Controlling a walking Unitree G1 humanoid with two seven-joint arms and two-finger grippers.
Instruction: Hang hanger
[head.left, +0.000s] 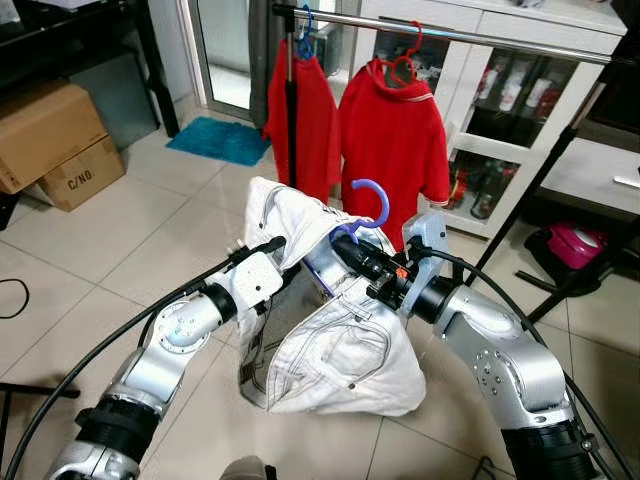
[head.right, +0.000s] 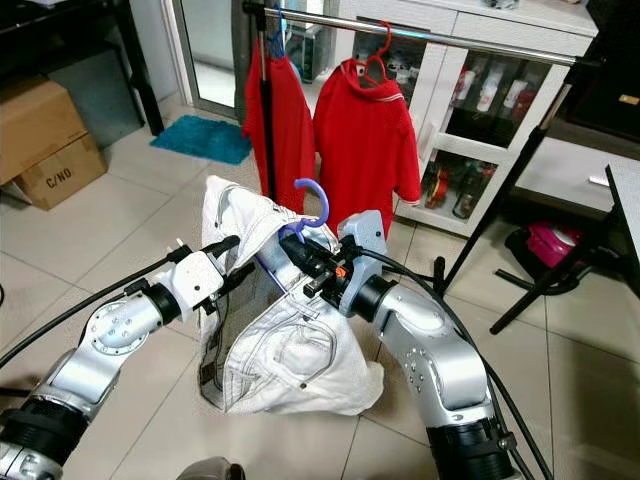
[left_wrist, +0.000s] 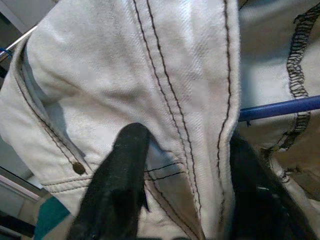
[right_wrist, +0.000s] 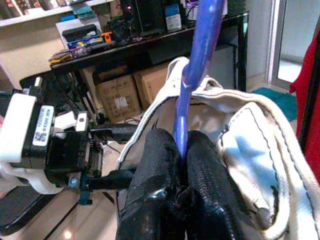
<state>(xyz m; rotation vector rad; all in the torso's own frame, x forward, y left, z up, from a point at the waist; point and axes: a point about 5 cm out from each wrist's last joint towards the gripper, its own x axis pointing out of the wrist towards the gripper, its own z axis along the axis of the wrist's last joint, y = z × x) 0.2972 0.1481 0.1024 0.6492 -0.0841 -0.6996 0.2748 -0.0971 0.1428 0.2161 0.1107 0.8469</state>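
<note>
A blue plastic hanger (head.left: 370, 200) carries white jeans (head.left: 340, 350) that hang down before me over the tiled floor. My right gripper (right_wrist: 182, 145) is shut on the hanger's neck just below the hook. My left gripper (head.left: 278, 258) reaches in from the left, and its black fingers (left_wrist: 120, 175) stand open around a fold of the denim near the waistband; the hanger's blue bar (left_wrist: 280, 107) runs behind that fold. Further back and higher, a metal clothes rail (head.left: 450, 32) holds two red shirts (head.left: 395, 140) on their own hangers.
The rack's black slanted legs (head.left: 520, 220) stand at the right, in front of a white glass-door cabinet (head.left: 520, 100). A pink object (head.left: 575, 245) lies on the floor there. Cardboard boxes (head.left: 50, 140) sit at the left and a teal mat (head.left: 220, 140) by the door.
</note>
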